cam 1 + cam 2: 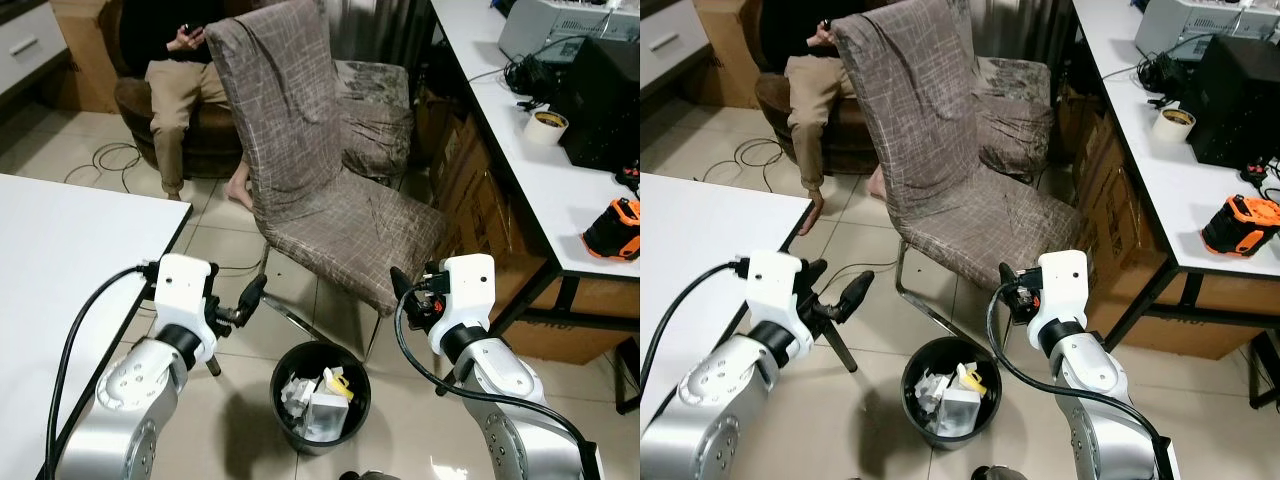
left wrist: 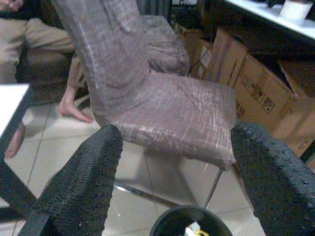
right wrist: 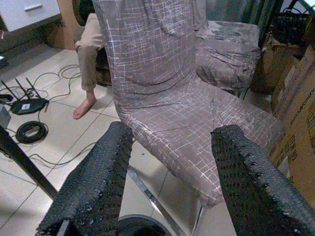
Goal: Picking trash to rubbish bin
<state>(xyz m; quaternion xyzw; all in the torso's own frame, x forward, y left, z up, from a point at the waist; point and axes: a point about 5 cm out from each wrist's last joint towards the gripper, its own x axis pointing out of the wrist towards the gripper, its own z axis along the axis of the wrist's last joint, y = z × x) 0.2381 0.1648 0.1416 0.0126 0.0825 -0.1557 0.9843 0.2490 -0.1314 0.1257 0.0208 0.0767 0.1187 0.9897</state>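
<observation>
A black round rubbish bin [image 1: 298, 372] stands on the tiled floor in front of me, between my two arms. White crumpled trash [image 1: 318, 412] and a yellow piece [image 1: 335, 380] lie inside it. My left gripper [image 1: 250, 297] hovers above and to the left of the bin, open and empty. In the left wrist view the left gripper [image 2: 178, 132] has its fingers wide apart, and the bin's rim [image 2: 165, 222] sits below them. My right gripper [image 1: 401, 283] is above the bin's right side, also open and empty, as the right gripper [image 3: 174, 130] shows in its wrist view.
A chair draped in brown-grey cloth [image 1: 320, 190] stands just behind the bin, metal legs close to it. A white table [image 1: 60, 250] is at my left, a long desk [image 1: 560, 190] with cardboard boxes under it at right. A person [image 1: 180, 80] sits behind; cables lie on the floor.
</observation>
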